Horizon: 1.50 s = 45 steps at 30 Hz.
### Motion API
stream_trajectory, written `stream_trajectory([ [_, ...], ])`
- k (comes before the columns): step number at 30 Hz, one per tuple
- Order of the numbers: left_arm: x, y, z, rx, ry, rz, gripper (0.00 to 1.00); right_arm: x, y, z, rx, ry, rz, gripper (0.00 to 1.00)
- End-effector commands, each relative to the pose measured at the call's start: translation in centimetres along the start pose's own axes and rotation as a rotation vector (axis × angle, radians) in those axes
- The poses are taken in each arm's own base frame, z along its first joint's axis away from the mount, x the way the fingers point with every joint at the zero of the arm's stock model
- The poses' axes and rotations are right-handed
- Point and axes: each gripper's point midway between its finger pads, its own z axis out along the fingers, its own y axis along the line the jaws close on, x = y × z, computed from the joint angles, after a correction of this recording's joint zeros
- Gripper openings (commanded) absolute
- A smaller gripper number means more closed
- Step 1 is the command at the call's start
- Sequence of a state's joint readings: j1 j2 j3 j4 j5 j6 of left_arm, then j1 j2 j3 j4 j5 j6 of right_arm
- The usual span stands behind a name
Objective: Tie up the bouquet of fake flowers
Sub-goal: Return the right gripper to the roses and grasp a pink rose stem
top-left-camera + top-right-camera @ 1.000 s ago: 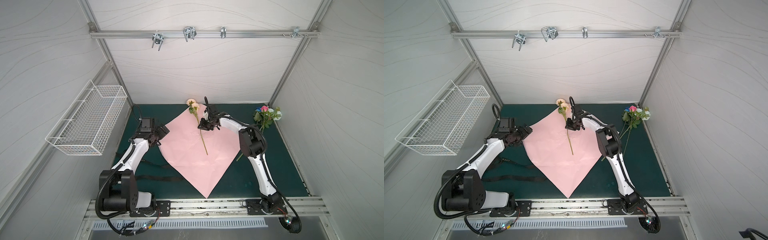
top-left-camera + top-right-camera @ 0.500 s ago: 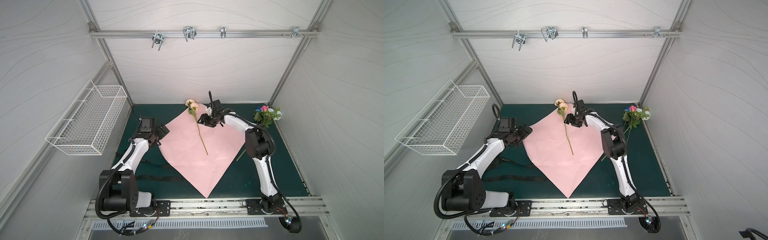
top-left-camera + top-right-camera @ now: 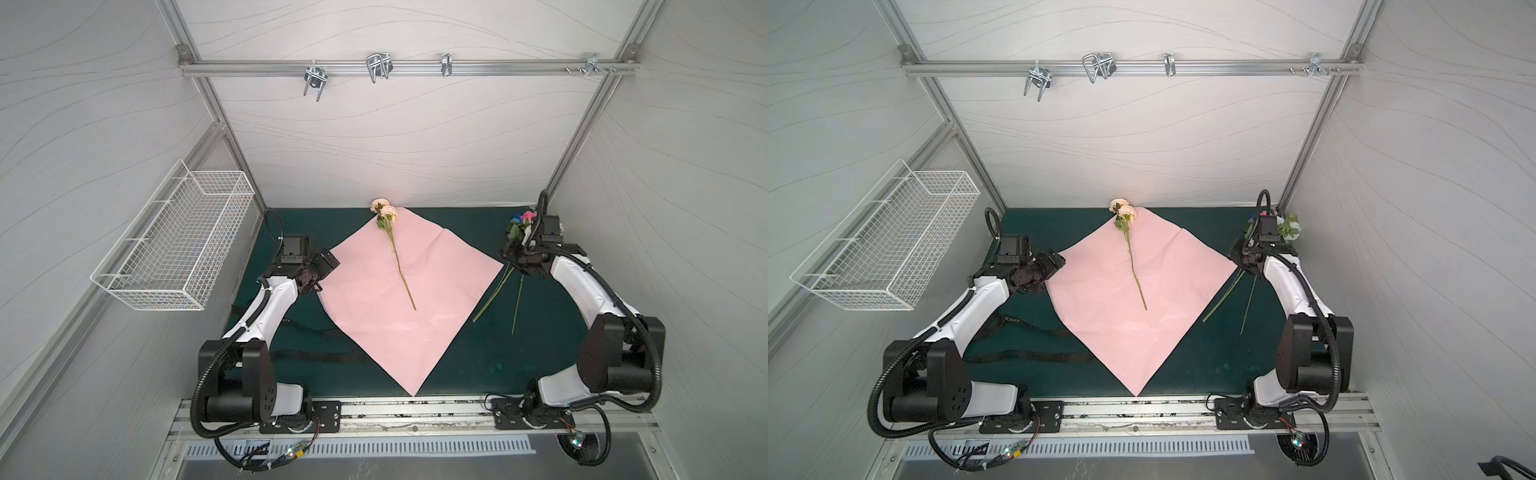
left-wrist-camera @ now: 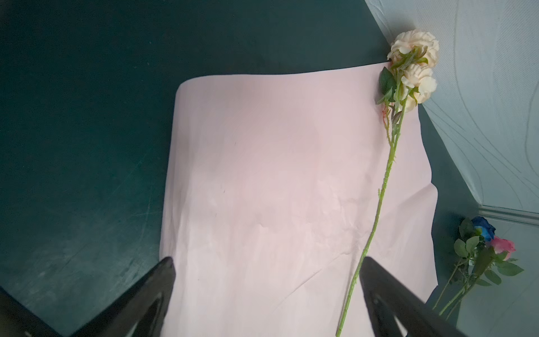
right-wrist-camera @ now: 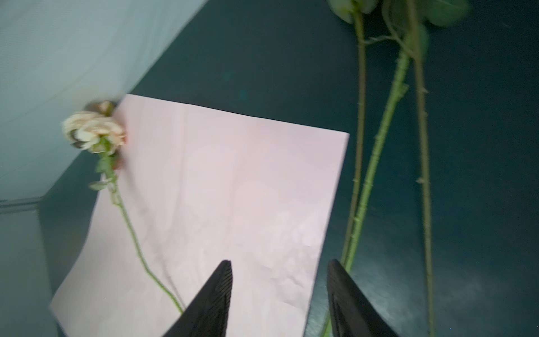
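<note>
Right wrist view: your claw?

My right gripper (image 5: 279,264): jaws parted, empty, near the thin green stems (image 5: 379,146) on the dark green mat (image 5: 481,204). Left gripper (image 4: 267,259) spread wide, empty.

Progress?

Early, I judge. One peach fabric rose (image 3: 398,257) lies on the square pink paper sheet (image 3: 395,332). The blue and pink roses (image 4: 484,242) lie off it, by the right wall. Black ribbon (image 3: 316,355) untouched. Gathering, wrapping and tying remain.

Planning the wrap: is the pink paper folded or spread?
Spread: pink paper lies open as a diamond, peach flower across it.
</note>
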<state>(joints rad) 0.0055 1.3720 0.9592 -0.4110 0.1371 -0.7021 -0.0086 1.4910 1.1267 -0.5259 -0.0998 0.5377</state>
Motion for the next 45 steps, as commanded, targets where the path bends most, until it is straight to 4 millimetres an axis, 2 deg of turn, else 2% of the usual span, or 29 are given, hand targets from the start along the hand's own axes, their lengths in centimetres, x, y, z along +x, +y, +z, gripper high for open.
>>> stream_trajectory([
  [1,-1.2,-2.0,-0.4,0.055,-0.023,0.020,0.99,1.4,-3.5,1.0,0.093,0.045,0.018,0.50],
  [6,-1.2,-2.2,-0.2,0.065,-0.016,0.017,0.99,1.4,-5.8,3.2,0.186,0.085,0.015,0.46],
  [11,-1.0,-2.1,0.1,0.064,-0.006,0.016,0.99,0.1,-9.0,3.0,0.271,0.060,0.044,0.44],
  [14,-0.9,-2.1,0.4,0.065,0.002,0.013,0.99,0.1,-10.7,3.7,0.258,0.080,0.076,0.44],
  [25,-0.9,-2.2,0.9,0.068,0.011,0.007,0.99,0.4,-11.8,9.9,0.221,0.190,0.059,0.40],
  [27,-0.9,-2.1,1.0,0.064,0.013,0.006,0.99,0.5,-12.1,10.7,0.228,0.210,0.068,0.31],
  [29,-0.9,-2.2,0.9,0.065,0.012,0.007,0.99,0.7,-12.3,10.7,0.242,0.218,0.077,0.07],
  [30,-0.9,-2.2,0.9,0.064,0.012,0.007,0.99,0.6,-12.4,10.4,0.251,0.211,0.082,0.01],
  [31,-0.9,-2.2,0.8,0.066,0.011,0.009,0.99,0.4,-12.4,10.0,0.259,0.199,0.080,0.00],
  [34,-1.0,-2.3,0.6,0.067,0.007,0.012,0.99,-1.3,-11.6,7.4,0.268,0.141,0.050,0.00],
  [38,-0.9,-2.2,0.7,0.068,0.008,0.013,0.99,-4.5,-8.6,2.2,0.251,0.039,-0.032,0.00],
  [40,-0.8,-2.2,0.7,0.070,0.012,0.010,0.99,-5.6,-6.4,-0.2,0.239,-0.016,-0.080,0.00],
  [42,-0.8,-2.3,0.7,0.073,0.012,0.007,0.99,-6.1,-3.3,-2.2,0.205,-0.067,-0.143,0.00],
  [45,-0.8,-2.2,0.6,0.073,0.010,0.006,0.99,-5.3,2.2,-3.7,0.112,-0.091,-0.238,0.00],
])
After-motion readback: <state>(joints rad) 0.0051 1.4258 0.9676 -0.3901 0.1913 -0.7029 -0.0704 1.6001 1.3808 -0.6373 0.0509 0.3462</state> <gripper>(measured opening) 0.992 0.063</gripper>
